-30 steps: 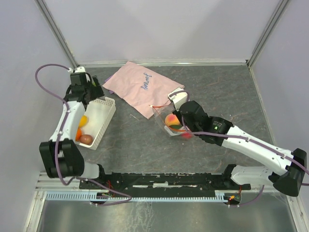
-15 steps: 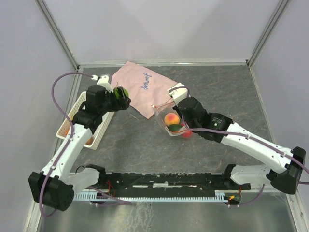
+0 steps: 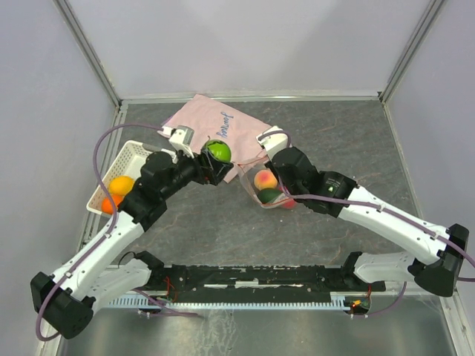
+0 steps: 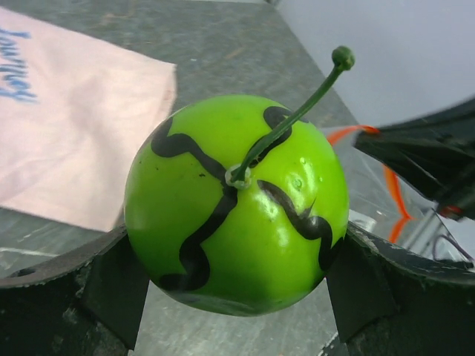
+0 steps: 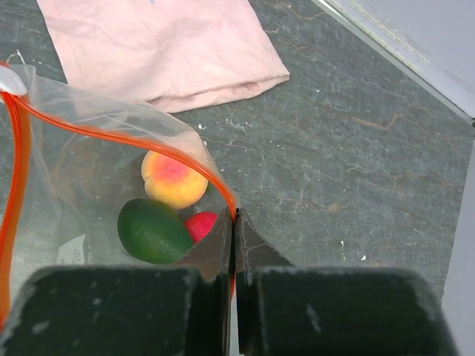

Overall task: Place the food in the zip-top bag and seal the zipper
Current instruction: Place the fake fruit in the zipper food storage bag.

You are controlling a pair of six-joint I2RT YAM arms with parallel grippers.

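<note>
left gripper point(image 3: 211, 166) clamps green striped fruit point(image 4: 234, 208) | right gripper point(image 5: 234, 239) pinches zipper point(image 5: 122, 136), holding zip-top bag point(image 5: 82, 185) open | best: centre over mouth, release low

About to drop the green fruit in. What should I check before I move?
1. Left gripper holding the green fruit: ok, clamped from both sides.
2. Right gripper pinching the zipper: ok, shut on it.
3. Zip-top bag mouth open: ok, rim sides apart.
4. Fruit over the mouth: not ok, beside the bag, not above it.
5. Room inside: cannot tell; peach fruit, dark green fruit, red fruit inside.
</note>
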